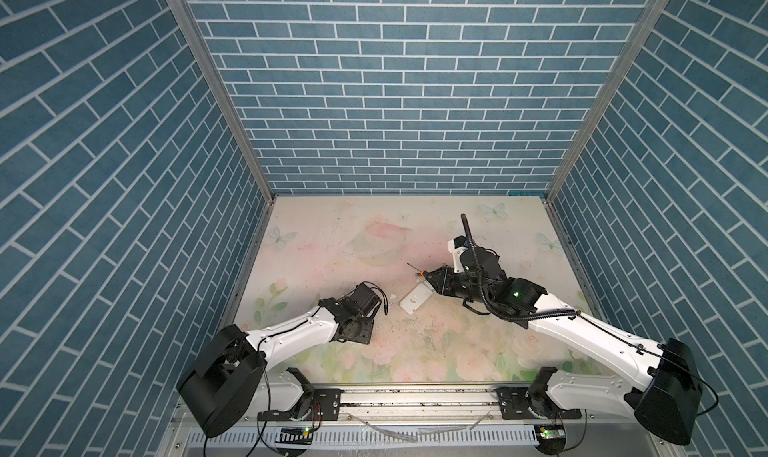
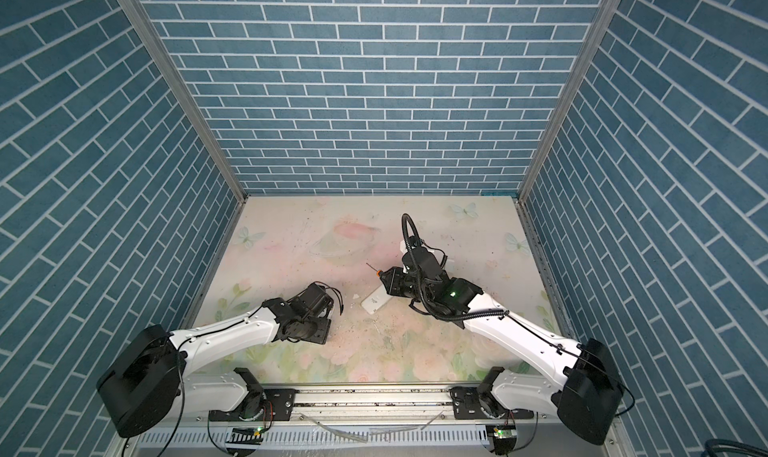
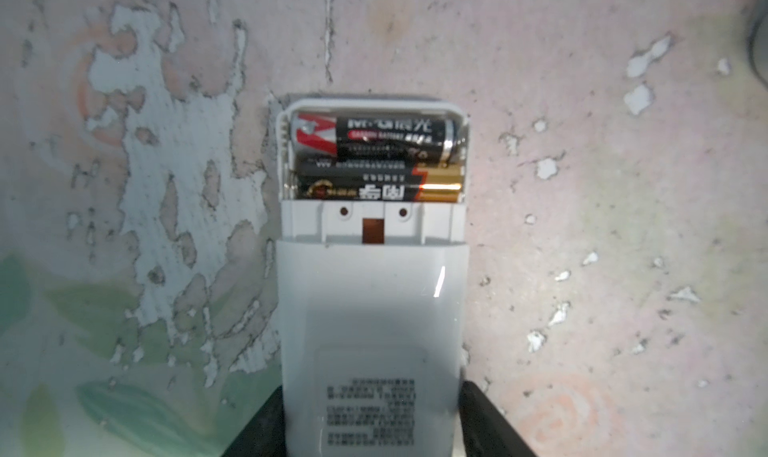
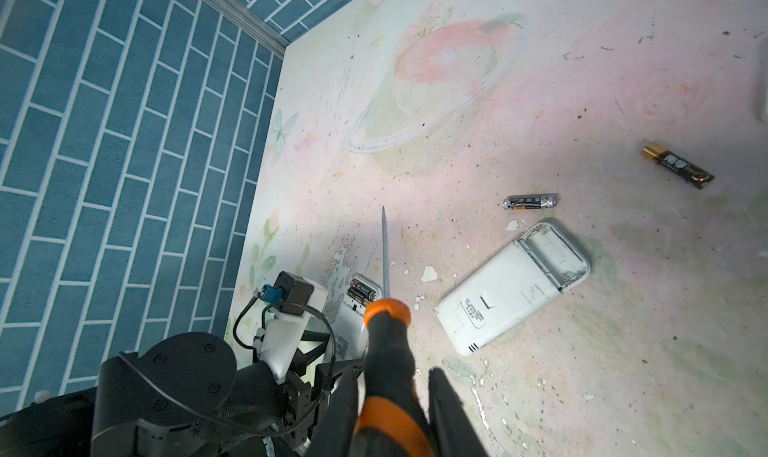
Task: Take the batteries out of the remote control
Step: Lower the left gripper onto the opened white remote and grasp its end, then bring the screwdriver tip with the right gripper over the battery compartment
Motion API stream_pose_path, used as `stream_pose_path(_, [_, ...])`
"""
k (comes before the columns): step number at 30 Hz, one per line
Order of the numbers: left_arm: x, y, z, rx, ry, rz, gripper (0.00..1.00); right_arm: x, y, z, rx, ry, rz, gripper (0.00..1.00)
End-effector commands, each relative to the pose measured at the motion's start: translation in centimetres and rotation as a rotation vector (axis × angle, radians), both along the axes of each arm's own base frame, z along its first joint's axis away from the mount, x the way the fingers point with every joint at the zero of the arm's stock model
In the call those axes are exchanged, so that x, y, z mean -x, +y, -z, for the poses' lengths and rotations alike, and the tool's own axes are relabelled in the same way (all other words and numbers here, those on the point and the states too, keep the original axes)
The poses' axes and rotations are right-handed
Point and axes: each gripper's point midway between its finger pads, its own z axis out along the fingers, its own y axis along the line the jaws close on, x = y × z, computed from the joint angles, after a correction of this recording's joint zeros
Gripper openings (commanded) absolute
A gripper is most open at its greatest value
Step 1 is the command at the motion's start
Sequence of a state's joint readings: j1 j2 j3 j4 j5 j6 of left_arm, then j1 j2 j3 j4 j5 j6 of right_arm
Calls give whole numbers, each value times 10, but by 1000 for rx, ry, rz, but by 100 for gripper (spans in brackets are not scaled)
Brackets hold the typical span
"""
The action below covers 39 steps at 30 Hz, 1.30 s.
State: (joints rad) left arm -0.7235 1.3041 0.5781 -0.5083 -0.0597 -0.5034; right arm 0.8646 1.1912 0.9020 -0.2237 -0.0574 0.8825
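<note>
Batteries are sitting in two places. A red-ended battery (image 3: 374, 137) and a gold-ended battery (image 3: 374, 187) are lying side by side in the open bay of the loaded remote (image 3: 370, 301). That remote is resting on the floral mat (image 3: 582, 185), apart from the emptied remote (image 4: 511, 288) and on the left arm's side of it. Two more are lying loose on the mat: a near battery (image 4: 530, 201) close by the emptied remote's bare bay, and a far battery (image 4: 677, 170) well beyond that end.

The left gripper (image 3: 372, 386) is bracketing the loaded remote's label end, one finger on each flank. Whether it is actually pinching the casing or only standing beside it, I cannot tell. The right gripper (image 1: 430, 277) is clamping the screwdriver (image 4: 386, 351) by its black-and-orange handle. It is hanging just beside the emptied remote's far end, with the shaft pointing away from that remote.

Judging by this, one remote is looking finished and the second is being readied, with its cover off and both cells in place. The next move is probably calling for the left gripper to be holding the casing firmly. Meanwhile the right arm should be carrying the tip across from the emptied remote to the loaded one. There it should be slipping under one end of the red-ended battery and levering gently, so the cell is not skittering off.
</note>
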Motion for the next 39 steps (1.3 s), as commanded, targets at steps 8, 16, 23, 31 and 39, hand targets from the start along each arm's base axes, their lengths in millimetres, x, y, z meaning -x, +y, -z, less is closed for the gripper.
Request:
stream_pose_path(8, [15,-12,17,37,87,40,42,1,-3,-9,-19,-11,4,0])
stream_pose_path(16, [19,-36,17,51,83,126,33,6,-6,2,8,23,1,0])
stream_pose_path(23, [22,-66,12,73,58,248,31,14,-18,28,77,105,29,0])
stream_pose_path(31, [35,-85,9,77,37,354,30,25,-28,48,106,172,40,0])
stream_pose_path(39, [52,-70,22,27,80,322,30,53,-34,68,197,261,11,0])
